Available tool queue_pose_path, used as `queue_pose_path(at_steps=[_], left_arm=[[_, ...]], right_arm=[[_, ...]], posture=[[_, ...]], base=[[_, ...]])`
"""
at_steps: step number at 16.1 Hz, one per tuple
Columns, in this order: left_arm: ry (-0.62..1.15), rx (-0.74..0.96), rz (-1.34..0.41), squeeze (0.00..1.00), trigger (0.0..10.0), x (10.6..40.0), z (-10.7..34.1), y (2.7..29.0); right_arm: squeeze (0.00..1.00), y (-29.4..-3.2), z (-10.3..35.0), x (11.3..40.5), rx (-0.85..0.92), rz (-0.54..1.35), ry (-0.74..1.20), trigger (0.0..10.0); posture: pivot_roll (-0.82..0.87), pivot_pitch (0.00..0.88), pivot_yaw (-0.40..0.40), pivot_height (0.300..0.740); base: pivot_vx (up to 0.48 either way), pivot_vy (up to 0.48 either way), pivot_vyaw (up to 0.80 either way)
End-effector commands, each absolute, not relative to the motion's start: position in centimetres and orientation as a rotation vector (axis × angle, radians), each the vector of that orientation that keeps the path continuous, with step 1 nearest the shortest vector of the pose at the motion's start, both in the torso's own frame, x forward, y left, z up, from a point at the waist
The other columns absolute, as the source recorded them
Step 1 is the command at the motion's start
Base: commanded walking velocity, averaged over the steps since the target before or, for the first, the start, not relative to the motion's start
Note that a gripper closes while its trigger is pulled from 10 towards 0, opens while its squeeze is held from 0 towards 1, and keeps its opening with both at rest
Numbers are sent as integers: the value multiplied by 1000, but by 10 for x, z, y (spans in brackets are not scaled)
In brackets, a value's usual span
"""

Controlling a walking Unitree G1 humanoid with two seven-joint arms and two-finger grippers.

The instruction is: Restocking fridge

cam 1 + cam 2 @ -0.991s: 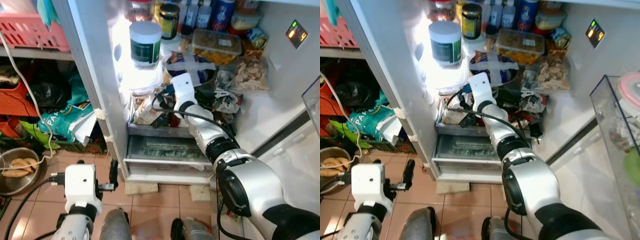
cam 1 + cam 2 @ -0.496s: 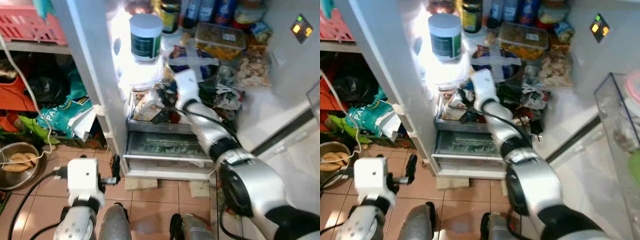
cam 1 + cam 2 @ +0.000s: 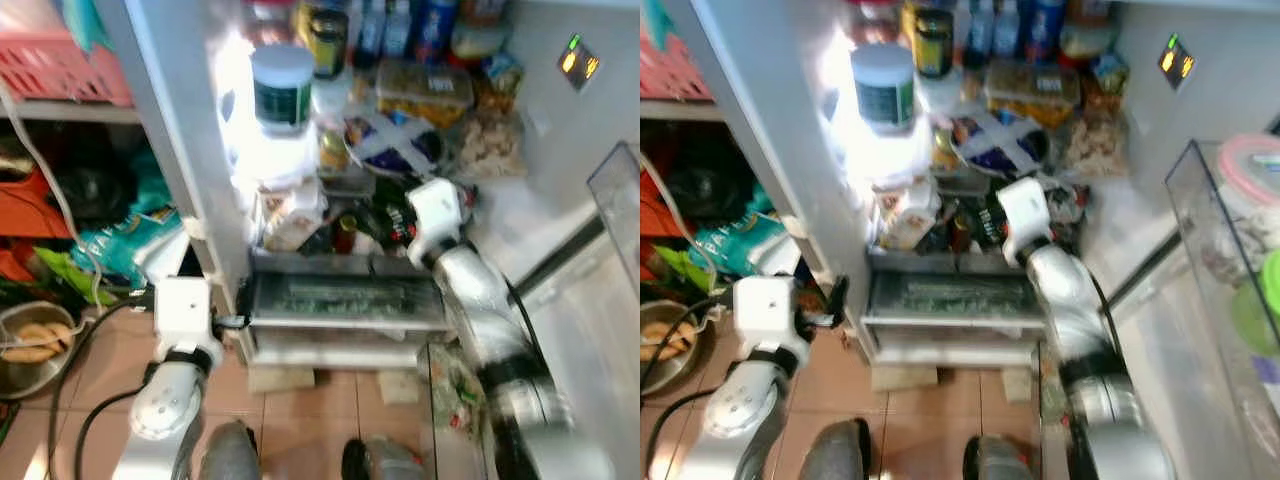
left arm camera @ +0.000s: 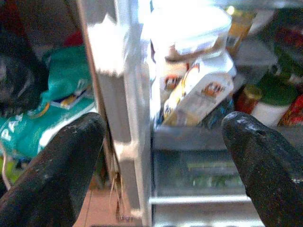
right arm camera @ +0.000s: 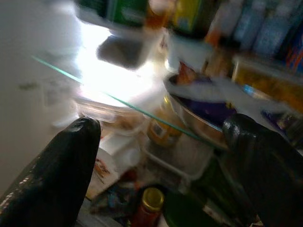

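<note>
The open fridge (image 3: 180,150) is packed with food. A white tub with a dark green label (image 3: 283,88) stands on the bright upper shelf, beside a taped bowl (image 3: 385,140). My right gripper (image 3: 388,222) is in front of that glass shelf's edge, open, with nothing between its fingers (image 5: 71,161); a gold-lidded jar (image 5: 151,201) stands just below it. My left gripper (image 3: 238,318) hangs low by the fridge's left wall, open and empty. In its wrist view its black fingers (image 4: 57,165) frame a white carton (image 4: 199,94) above the crisper drawer (image 3: 340,300).
Left of the fridge are cluttered shelves with a pink basket (image 3: 60,65), a teal bag (image 3: 120,240) and a metal bowl of bread (image 3: 35,340) on the floor. The door's clear bin (image 3: 1230,250) juts out at the right. A green packet (image 3: 455,385) lies on the low crate left of the fridge.
My right arm has drawn back and to the right, from the shelf's left side to its middle. The left gripper has risen closer to the fridge wall. The camera has shifted too.
</note>
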State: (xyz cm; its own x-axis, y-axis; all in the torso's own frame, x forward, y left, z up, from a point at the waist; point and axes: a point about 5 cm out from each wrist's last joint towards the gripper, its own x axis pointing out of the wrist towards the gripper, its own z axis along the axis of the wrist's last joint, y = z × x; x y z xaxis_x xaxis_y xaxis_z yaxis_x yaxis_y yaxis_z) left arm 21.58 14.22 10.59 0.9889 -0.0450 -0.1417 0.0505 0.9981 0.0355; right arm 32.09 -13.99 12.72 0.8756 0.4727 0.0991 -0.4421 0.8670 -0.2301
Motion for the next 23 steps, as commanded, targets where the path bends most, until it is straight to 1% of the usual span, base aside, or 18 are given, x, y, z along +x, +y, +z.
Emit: queue_pose_path(at_steps=[1, 2, 6, 8, 10, 13, 16, 20, 23], left_arm=[[134, 47, -71, 0, 10000, 220, 104, 142], [127, 59, -76, 0, 10000, 227, 102, 142], [95, 65, -86, 0, 10000, 241, 103, 144], [84, 70, -115, 0, 10000, 247, 101, 141], [78, 70, -123, 0, 10000, 249, 99, 141], [72, 68, -132, 0, 10000, 250, 98, 141], [68, 65, -117, 0, 10000, 248, 98, 143], [78, 59, -116, 0, 10000, 244, 95, 142], [73, 59, -109, 0, 10000, 245, 96, 143]], right_arm=[[0, -138, 129, 309, -212, 500, -155, 10000], [0, -143, 121, 293, -181, 461, -123, 10000], [0, -152, 114, 268, -135, 328, -87, 10000], [0, -154, 112, 256, -156, 275, -60, 10000], [0, -159, 111, 254, -143, 194, -49, 10000], [0, -157, 111, 254, -119, 170, -29, 10000], [0, -149, 112, 261, -136, 203, -33, 10000], [0, -155, 113, 264, -158, 212, -26, 10000], [0, -150, 114, 266, -156, 220, -27, 10000]], posture=[[99, 0, -16, 740], [82, 0, -6, 740], [48, 0, 11, 740], [26, 0, 28, 740], [17, 0, 37, 740], [34, 0, 27, 740], [49, 0, 14, 740], [57, 0, 6, 740], [59, 0, 4, 740]], base=[[0, 0, 0], [0, 0, 0], [0, 0, 0], [0, 0, 0], [0, 0, 0], [0, 0, 0], [0, 0, 0], [-254, 0, 0], [-90, 0, 0]])
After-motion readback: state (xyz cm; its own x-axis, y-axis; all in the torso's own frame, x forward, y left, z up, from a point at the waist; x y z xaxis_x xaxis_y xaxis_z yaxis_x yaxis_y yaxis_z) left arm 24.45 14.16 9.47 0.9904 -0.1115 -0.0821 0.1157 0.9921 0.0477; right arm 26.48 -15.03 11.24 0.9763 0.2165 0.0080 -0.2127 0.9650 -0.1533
